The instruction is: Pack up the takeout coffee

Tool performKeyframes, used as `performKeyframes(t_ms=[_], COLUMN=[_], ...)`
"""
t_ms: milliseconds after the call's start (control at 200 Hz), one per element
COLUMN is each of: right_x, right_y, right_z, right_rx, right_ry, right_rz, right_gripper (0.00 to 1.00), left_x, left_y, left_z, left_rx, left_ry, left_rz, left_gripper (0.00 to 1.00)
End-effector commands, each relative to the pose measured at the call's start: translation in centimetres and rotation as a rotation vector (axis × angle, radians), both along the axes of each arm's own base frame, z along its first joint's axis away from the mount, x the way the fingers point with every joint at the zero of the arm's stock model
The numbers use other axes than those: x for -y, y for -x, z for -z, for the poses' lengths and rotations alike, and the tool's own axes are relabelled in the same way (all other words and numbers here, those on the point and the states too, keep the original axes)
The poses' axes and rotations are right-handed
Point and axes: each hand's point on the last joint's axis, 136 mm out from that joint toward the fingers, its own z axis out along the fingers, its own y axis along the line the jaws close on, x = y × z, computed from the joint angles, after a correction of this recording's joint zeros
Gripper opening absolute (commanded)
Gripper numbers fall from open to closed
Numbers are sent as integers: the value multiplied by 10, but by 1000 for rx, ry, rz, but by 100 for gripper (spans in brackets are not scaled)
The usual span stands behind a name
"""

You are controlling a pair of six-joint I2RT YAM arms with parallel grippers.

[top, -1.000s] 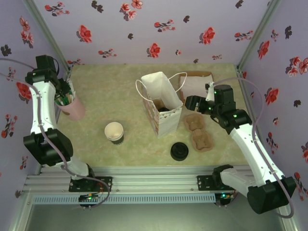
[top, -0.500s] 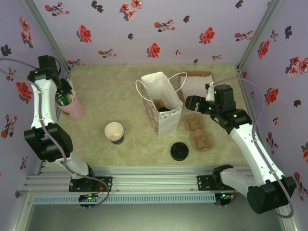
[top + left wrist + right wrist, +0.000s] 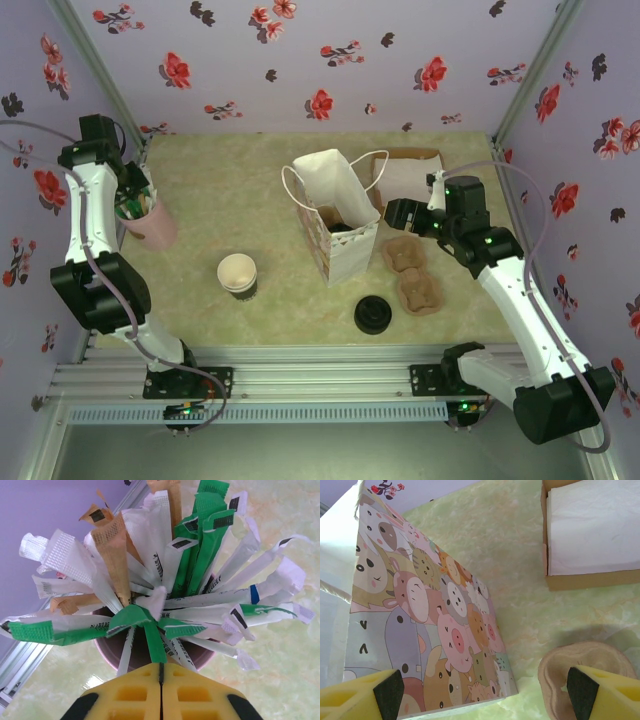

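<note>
Though half hidden, takeout coffee [image 3: 341, 227]: seemingly inside paper bag [image 3: 350, 256].
Left jaws: clenching green sachet [image 3: 156, 647], unpacked.
Right jaws: released, idle.

Two robot arms, the left arm [image 3: 85, 230] and the right arm [image 3: 515, 290], each ending in one gripper, the left gripper [image 3: 161, 692] and the right gripper [image 3: 485, 689], share one table [image 3: 220, 190]. On it are one cartoon-print paper bag [image 3: 345, 255] and one pink cup [image 3: 155, 228]. The cup is crammed with sachets [image 3: 150, 580] in three colours, white, green and brown, too many to count. One cardboard box [image 3: 410, 153] of white napkins [image 3: 405, 180] is there too, with one stack of lidless paper cups [image 3: 238, 272], one pile of black lids [image 3: 372, 315] and one tan pulp cup holder [image 3: 403, 254].
</note>
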Motion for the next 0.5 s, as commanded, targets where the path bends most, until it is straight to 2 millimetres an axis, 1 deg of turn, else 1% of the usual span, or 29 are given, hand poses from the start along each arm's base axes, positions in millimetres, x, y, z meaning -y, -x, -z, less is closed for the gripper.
performKeyframes(t_ms=[0, 110, 400, 495], right_x=[2, 2, 2, 1], right_y=[-2, -2, -2, -2], right_z=[-5, -5, -10, -11], right_rx=[29, 29, 29, 27], right_ry=[8, 7, 4, -1], right_rz=[-5, -6, -6, -5], right_gripper=[87, 87, 87, 87], left_x=[-3, 3, 20, 23], left_y=[1, 7, 29, 37], left_z=[-16, -26, -68, -79], left_rx=[33, 42, 112, 131], left_ry=[-12, -22, -72, -80], left_rz=[8, 21, 53, 61], left_gripper=[2, 0, 0, 0])
